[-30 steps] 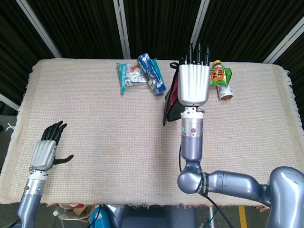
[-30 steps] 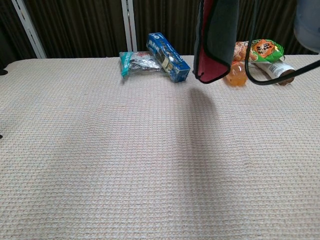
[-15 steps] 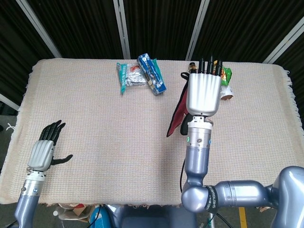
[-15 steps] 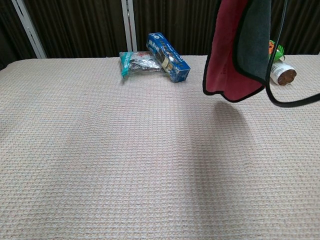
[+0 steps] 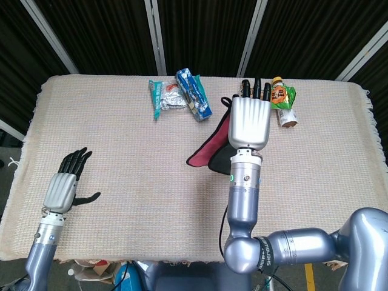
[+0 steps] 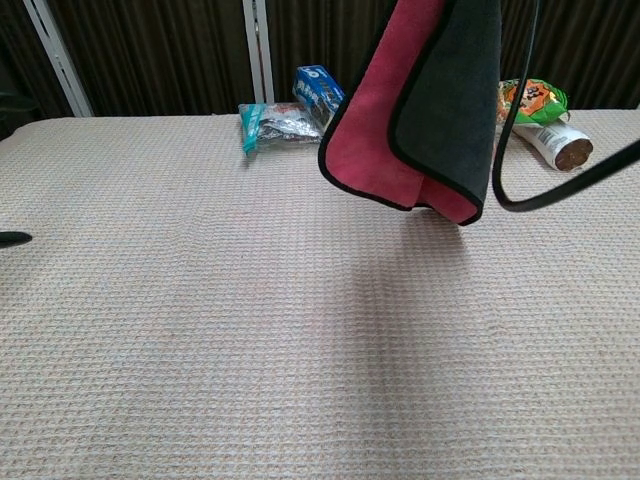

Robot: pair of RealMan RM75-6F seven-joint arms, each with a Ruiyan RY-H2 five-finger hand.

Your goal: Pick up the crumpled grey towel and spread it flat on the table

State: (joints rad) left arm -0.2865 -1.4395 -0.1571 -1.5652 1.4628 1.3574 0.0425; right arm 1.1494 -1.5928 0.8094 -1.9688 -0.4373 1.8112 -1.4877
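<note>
The towel is dark grey on one side and red on the other, with black edging. It hangs in the air above the table, held from above by my right hand. In the chest view the towel dangles in folds from the top edge, its lowest corner clear of the cloth. The hand's back hides the grip itself. My left hand hovers at the table's left front with fingers spread and nothing in it; only a fingertip shows in the chest view.
A woven beige cloth covers the table. At the back lie a silver-teal packet and a blue box. Back right holds a green snack bag and a bottle. A black cable loops beside the towel.
My right hand has swung back left with the towel, which has opened out and now shows more of its red side. My left hand has edged forward and right.
</note>
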